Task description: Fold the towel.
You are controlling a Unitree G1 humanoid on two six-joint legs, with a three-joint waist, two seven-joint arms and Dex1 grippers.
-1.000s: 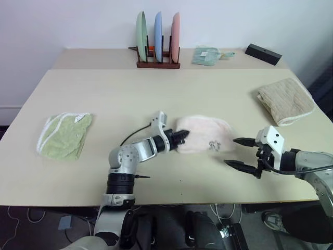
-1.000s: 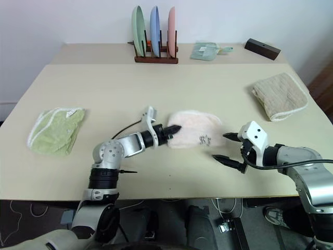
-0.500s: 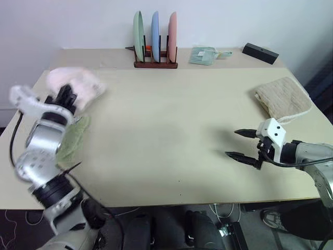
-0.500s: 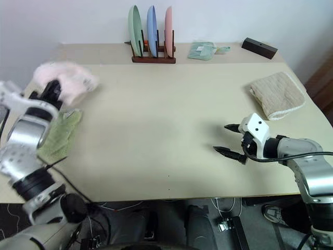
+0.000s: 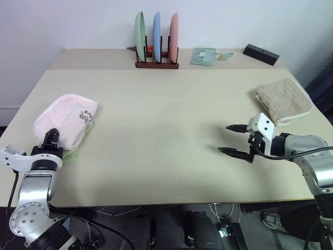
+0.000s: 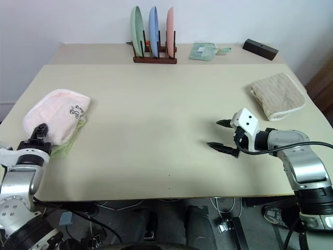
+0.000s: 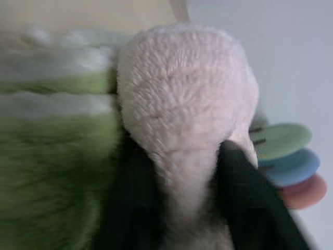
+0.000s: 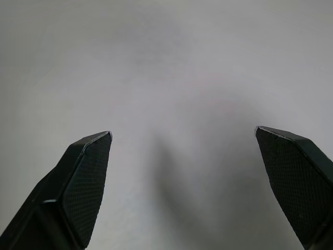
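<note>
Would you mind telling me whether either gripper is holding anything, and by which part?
The left gripper has the near end of the pink towel between its fingers; whether it grips cannot be told. The right gripper is open, holding nothing.

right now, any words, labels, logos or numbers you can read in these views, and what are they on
None can be read.
Pink towel: a small dark printed logo, too small to make out.
Pale green item at the back of the table: no legible marking.
Black block, plates, tan towel: no text visible.
</note>
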